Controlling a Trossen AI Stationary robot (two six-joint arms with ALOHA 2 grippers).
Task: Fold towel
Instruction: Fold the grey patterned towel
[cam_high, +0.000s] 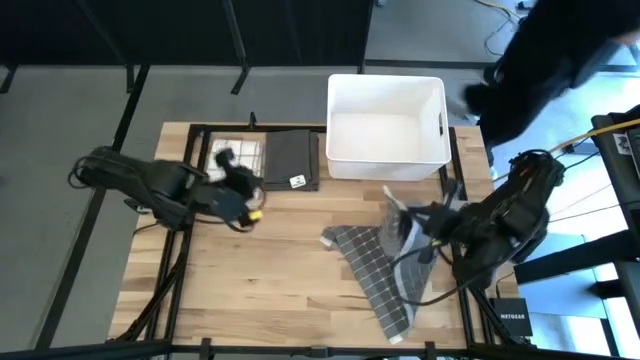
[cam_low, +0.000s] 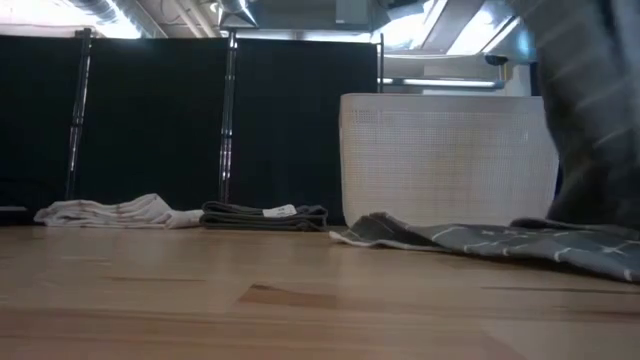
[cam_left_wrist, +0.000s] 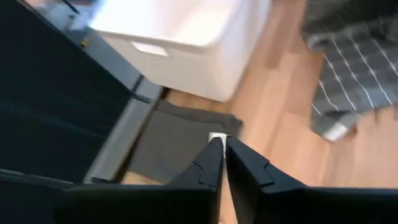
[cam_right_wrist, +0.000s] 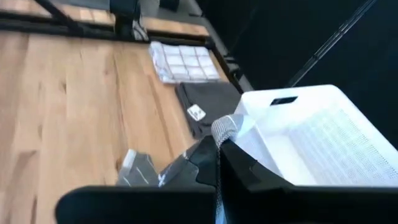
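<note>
Towel: grey checked towel (cam_high: 375, 270) lies crumpled on the worktop (cam_high: 260, 280), toward the right edge and the near right corner; one part is lifted off the wood, the rest trails flat.
Right claw: right claw (cam_right_wrist: 219, 149) is closed on a pinched bit of the towel's edge, in front of the white bin (cam_high: 386, 127); the wrist view shows cloth bunched between the fingers.
Left claw: left claw (cam_left_wrist: 222, 163) is closed with nothing in it, hovering left of the middle of the worktop near the two folded cloths (cam_high: 292, 160).
Other items: pale folded cloth (cam_high: 236, 155) just beside the dark one, both along the far edge left of the bin.
Step in hand (judgement): raising one corner to spread the towel before the first fold; task looks early, nothing folded yet.
Doing it well (judgement): lift until the trailing end hangs free, then draw the cloth toward the bare middle of the worktop so it lies flat; bring the left claw to a second corner on the same edge.
Risk (judgement): the pinch is small and could slip; the towel lies close to the right edge and may slide off.
</note>
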